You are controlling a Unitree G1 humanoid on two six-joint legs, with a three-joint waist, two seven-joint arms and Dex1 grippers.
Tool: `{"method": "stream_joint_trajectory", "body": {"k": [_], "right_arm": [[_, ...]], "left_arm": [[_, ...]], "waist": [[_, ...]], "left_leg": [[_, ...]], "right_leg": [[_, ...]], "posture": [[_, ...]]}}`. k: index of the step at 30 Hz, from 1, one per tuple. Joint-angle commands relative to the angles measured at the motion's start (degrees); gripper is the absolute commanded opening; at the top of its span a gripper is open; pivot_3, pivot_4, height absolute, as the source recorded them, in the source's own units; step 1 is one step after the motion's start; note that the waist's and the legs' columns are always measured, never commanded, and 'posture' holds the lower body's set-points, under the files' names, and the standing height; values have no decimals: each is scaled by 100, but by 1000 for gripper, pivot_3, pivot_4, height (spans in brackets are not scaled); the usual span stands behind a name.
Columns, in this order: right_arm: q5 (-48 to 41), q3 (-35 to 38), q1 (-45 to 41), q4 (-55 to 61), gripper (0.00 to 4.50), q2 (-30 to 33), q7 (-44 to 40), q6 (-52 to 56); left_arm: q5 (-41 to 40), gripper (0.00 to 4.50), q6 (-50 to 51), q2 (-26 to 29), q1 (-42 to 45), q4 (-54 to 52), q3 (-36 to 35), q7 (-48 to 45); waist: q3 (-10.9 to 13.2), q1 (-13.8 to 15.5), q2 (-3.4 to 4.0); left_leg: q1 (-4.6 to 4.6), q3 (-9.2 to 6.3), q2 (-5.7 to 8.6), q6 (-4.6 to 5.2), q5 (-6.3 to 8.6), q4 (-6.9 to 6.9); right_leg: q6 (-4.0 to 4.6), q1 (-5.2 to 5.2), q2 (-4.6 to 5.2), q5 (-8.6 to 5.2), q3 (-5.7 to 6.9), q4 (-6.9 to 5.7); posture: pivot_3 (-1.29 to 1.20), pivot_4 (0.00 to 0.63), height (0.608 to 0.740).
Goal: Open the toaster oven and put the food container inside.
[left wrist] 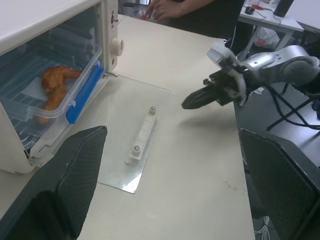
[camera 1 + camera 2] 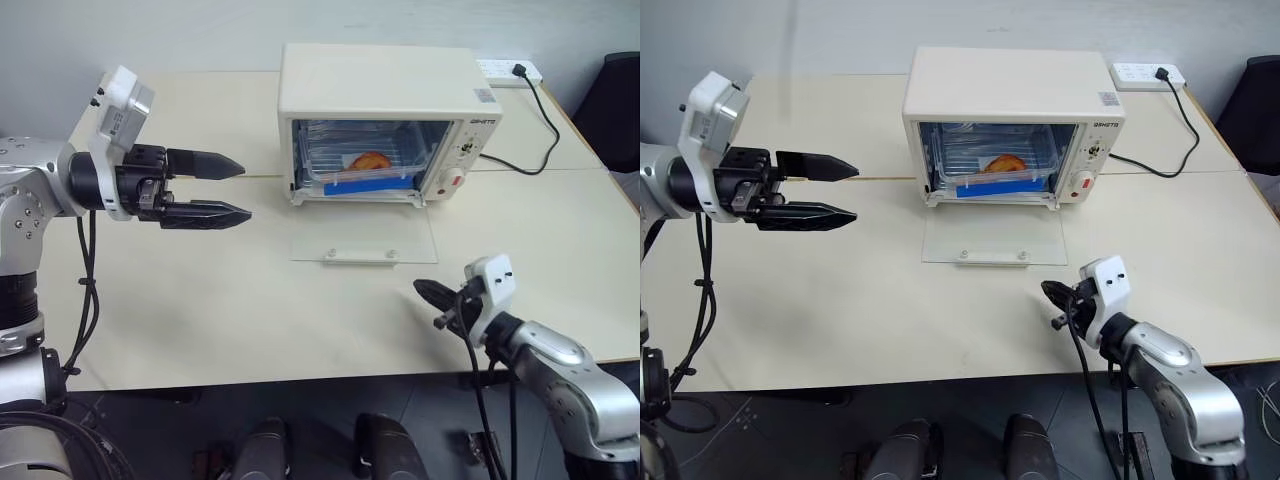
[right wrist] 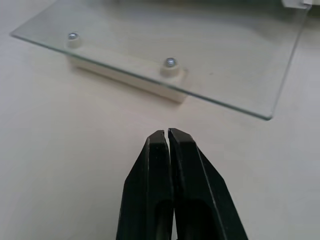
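The cream-white toaster oven (image 2: 385,85) stands at the back middle of the table with its glass door (image 2: 364,238) folded flat onto the tabletop. Inside it lies the food container (image 2: 362,170), a clear box with a blue clip strip and orange food. My left gripper (image 2: 230,190) hangs open and empty to the left of the oven, pointing toward it. Near the front edge, my right gripper (image 2: 424,289) is shut and empty, just short of the door's handle (image 3: 125,75). The left wrist view also catches the container (image 1: 60,92) and the right gripper (image 1: 189,102).
A white power strip (image 2: 510,71) with a black cable (image 2: 545,130) lies behind the oven to the right. A person's hand (image 1: 165,7) rests at the table's far side. A dark chair (image 2: 615,105) stands at the right edge.
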State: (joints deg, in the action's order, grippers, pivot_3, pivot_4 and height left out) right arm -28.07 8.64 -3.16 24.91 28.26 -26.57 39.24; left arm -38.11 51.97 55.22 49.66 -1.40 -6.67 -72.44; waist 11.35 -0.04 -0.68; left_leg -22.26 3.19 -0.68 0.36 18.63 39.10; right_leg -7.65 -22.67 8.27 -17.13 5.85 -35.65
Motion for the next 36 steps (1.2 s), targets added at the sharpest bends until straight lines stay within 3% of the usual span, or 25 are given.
{"method": "stream_joint_trajectory", "body": {"k": [1,11,20,24,27,33,36], "right_arm": [[342,-34,-334,-514,49,-106,188,-379],[599,-154,-1322,-1429,49,-282,41,-872],[-29,560,-3078,-1585,49,-58,86,-448],[-121,523,-3220,-1616,49,328,-324,-214],[-402,605,-2962,-1474,616,1013,-1106,90],[-1220,1352,-2373,-1699,2745,3115,-3308,747],[-1409,1710,-2117,-1965,3653,3862,-4114,851]], "left_arm": [[-137,4500,-13,169,145,-169,-133,-67],[-130,4500,-69,146,164,-141,-125,1],[-23,4500,-242,144,86,-32,-105,14],[22,4500,-324,147,53,36,-117,39],[69,4500,-382,203,6,107,-153,44],[130,4500,-538,387,-144,248,-243,24],[172,4500,-646,486,-162,362,-285,-11]], "waist": [[0,0,0],[0,-13,1],[4,-15,7],[4,17,6],[4,30,7],[16,20,27],[16,8,26]], "left_leg": [[0,2,1,0,0,0],[0,3,0,0,0,1],[-1,1,-2,-1,-1,1],[-4,-1,0,-1,0,0],[-11,-1,3,5,3,2],[-13,8,2,8,4,3],[-9,13,-2,9,5,3]], "right_leg": [[0,0,0,0,-2,1],[0,-1,0,0,-2,-2],[0,-5,0,0,-1,-4],[0,-4,0,0,2,-3],[0,-4,2,0,2,0],[0,-7,3,0,1,4],[0,-6,-1,0,-1,5]], "posture": [[0,150,740],[0,150,740],[0,150,740],[0,150,740],[0,150,740],[0,150,740],[0,150,740]]}}
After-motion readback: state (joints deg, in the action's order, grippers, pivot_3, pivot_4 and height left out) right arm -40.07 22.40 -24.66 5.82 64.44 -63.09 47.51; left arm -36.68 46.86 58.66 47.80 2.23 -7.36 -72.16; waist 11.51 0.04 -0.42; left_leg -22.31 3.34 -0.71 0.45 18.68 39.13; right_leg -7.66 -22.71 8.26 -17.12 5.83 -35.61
